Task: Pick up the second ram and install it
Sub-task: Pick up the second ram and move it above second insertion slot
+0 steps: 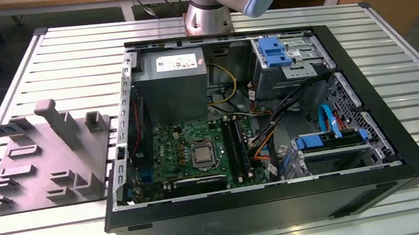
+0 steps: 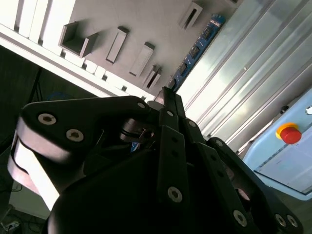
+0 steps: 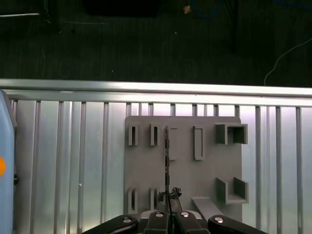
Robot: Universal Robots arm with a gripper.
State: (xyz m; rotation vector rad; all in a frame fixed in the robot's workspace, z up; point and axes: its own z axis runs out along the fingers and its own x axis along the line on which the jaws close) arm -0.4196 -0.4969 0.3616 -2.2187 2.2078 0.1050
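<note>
1. Exterior view: the arm (image 1: 219, 2) rises from the far edge of the slatted metal worktop (image 1: 75, 55). An open computer case (image 1: 277, 194) lies on the worktop with its green motherboard (image 1: 189, 148) exposed. Just beside the case, at the exterior view's left, sits a grey holder tray (image 1: 39, 166) with moulded slots and posts.

2. Second wrist view: the end effector (image 2: 165, 95) has its black fingers drawn together, with the second ram between them. Past the tips, the second ram (image 2: 197, 48) extends above the grey holder tray (image 2: 146, 19) on the worktop (image 2: 243, 73). It shows as a blue strip with dark chips. The ram is gripped by the end effector, and its nearer end is hidden behind the fingertips. A red button (image 2: 290, 132) sits on a pale blue box off to one side.

3. First wrist view: looking straight down, the second ram (image 3: 167, 156) is held on edge above the tray (image 3: 209, 170) as a thin dark line. It is lined up with the closed end effector (image 3: 168, 210), which grips the ram's nearer end.
</note>
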